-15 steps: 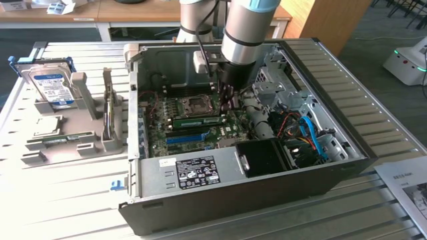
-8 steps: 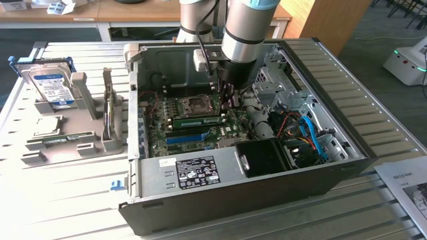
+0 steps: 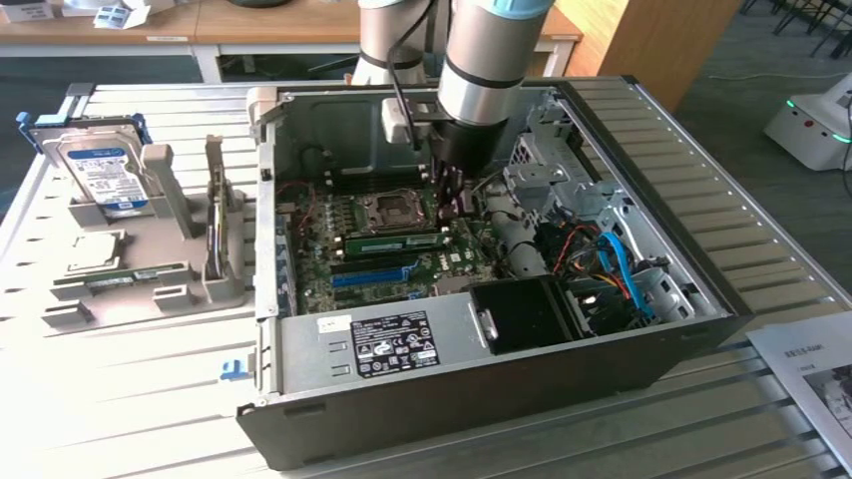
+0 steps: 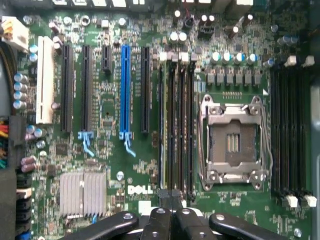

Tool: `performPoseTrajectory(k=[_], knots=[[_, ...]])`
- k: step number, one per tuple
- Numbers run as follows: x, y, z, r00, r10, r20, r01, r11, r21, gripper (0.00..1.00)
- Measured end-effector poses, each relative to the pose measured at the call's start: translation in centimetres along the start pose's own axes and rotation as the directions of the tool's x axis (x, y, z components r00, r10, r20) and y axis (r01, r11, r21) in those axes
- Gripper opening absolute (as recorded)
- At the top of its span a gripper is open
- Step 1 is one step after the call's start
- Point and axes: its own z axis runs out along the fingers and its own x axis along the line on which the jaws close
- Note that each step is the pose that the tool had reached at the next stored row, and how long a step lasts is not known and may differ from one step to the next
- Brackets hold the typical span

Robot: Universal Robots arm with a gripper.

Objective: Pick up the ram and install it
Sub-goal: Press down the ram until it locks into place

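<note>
- The gripper (image 4: 170, 200) hangs inside the open computer case (image 3: 692, 319), fingers pressed together and empty
- Directly under its fingertips, the ram (image 4: 165, 125) sits upright in a motherboard (image 4: 110, 165) slot beside the CPU socket (image 4: 232, 142)
- A hard drive (image 3: 107, 175) stands outside, at the exterior view's left

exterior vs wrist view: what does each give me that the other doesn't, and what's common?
Exterior view: the arm reaching into the open PC case, plus a hard drive on a grey fixture beside the case.
Wrist view: a silver heatsink and the Dell logo, close up.
Both: the motherboard, its CPU socket and its blue slot.
</note>
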Motion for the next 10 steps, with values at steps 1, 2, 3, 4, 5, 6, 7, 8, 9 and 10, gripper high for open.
performPoseTrajectory(k=[1, 2, 3, 4, 5, 6, 7, 8, 9, 10], knots=[[0.0, 0.32, 0.01, 1.0, 0.0, 0.0, 0.0, 1.0, 0.0001, 0.1], [0.0, 1.78, 0.08, 1.0, 0.0, 0.0002, 0.0, 1.0, 0.0012, 0.1], [0.1, 2.92, 0.13, 1.0, 0.0, 0.0003, 0.0, 1.0, 0.0021, 0.1], [0.1, 3.92, 0.17, 1.0, 0.0, 0.0002, 0.0, 1.0, 0.0028, 0.1], [0.1, 4.44, 0.19, 1.0, 0.0, 0.0002, 0.0, 1.0, 0.0032, 0.1], [0.1, 4.93, 0.21, 1.0, 0.0, 0.0002, 0.0, 1.0, 0.0033, 0.1], [0.1, 5.16, 0.22, 1.0, 0.0, 0.0002, 0.0, 1.0, 0.0034, 0.1], [0.1, 5.37, 0.23, 1.0, 0.0, 0.0003, 0.0, 1.0, 0.0034, 0.1], [0.1, 5.58, 0.25, 1.0, 0.0, 0.0003, 0.0, 1.0, 0.0035, 0.1], [0.1, 5.73, 0.25, 1.0, 0.0, 0.0003, 0.0, 1.0, 0.0035, 0.1]])
